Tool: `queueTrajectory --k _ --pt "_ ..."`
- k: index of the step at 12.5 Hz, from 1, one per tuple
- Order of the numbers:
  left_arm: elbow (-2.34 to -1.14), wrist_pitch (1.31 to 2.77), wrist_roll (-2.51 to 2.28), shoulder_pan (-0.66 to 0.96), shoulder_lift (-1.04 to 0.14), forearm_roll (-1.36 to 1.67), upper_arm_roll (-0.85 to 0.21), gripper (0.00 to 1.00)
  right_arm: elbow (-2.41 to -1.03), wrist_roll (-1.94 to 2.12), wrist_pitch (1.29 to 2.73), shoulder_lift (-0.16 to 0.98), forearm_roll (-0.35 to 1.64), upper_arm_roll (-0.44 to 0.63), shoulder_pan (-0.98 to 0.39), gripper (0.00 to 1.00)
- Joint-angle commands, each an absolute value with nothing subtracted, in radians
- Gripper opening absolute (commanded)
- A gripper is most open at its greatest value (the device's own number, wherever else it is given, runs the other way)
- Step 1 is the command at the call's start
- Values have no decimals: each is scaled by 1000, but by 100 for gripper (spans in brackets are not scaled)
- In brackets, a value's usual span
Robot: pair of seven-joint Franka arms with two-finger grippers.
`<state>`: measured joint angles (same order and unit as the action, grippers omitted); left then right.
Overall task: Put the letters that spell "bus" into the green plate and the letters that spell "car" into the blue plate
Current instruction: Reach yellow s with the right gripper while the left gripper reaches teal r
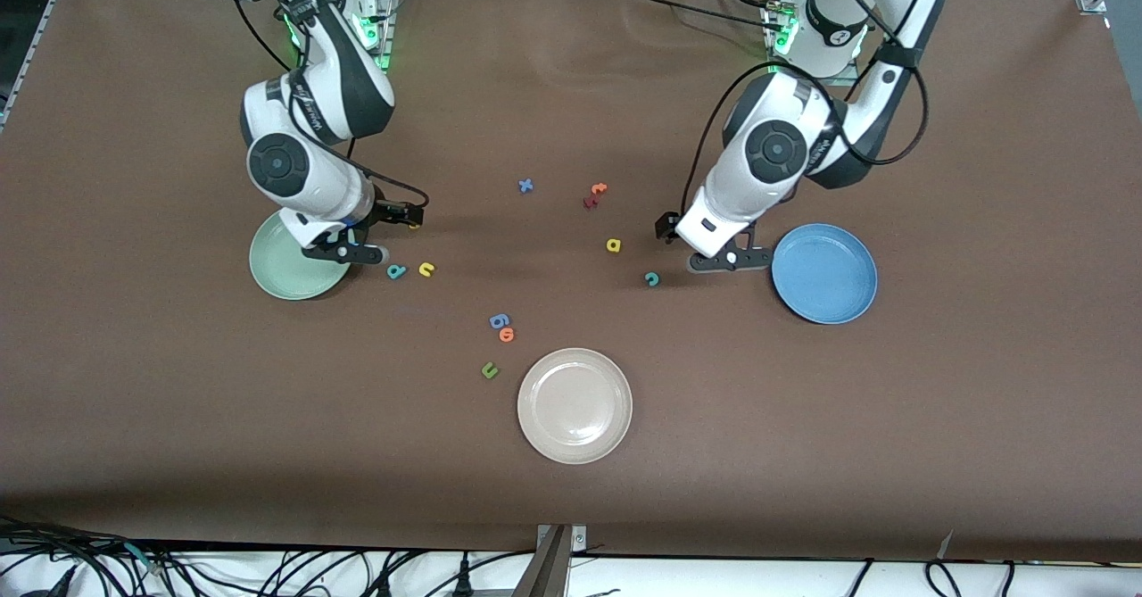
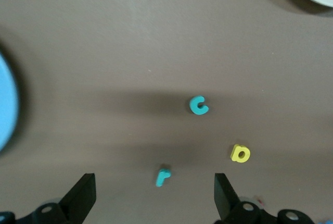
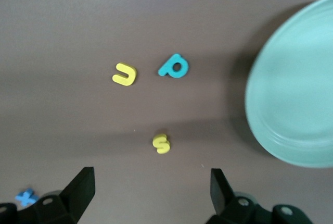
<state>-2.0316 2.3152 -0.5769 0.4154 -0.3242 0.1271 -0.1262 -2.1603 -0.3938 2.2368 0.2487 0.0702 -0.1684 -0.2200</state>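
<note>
Hovering released: left claw (image 2: 152, 198) over teal "r" (image 2: 163, 176), right claw (image 3: 148, 195) over yellow "s" (image 3: 161, 143); other letters scattered on desk (image 1: 803, 454).

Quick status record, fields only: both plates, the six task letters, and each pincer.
green plate: pale green round plate, no letters visible in it
blue plate: mid-blue round plate, holds nothing
bus letters: teal foam b, yellow foam u, yellow foam s, all on table
car letters: teal foam c, yellow foam a, teal foam r, all on table
left pincer: open, over the r
right pincer: open, near the s
</note>
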Motion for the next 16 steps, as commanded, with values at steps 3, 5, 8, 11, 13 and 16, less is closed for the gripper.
queueTrajectory --k 3,5,8,11,13,16 --pt "-2239 2574 -739 433 -296 -13 -176 100 -2332 -268 2496 253 72 -181 -215 98" --pt "-2244 2586 -793 451 -319 -67 -176 100 -2350 -205 2561 267 64 -183 -216 98" --pt "-2264 2649 -874 469 -362 -142 -176 100 -2375 -176 2609 290 64 -183 -218 94" --pt "-2257 2655 -893 471 -390 -176 -176 99 -2373 -183 2622 305 66 -183 -250 86" --pt "-2255 2660 -890 469 -403 -176 -176 97 -2373 -181 2623 316 64 -183 -253 81" --pt "-2253 2658 -890 471 -414 -176 -176 88 -2375 -176 2625 316 51 -181 -268 79"
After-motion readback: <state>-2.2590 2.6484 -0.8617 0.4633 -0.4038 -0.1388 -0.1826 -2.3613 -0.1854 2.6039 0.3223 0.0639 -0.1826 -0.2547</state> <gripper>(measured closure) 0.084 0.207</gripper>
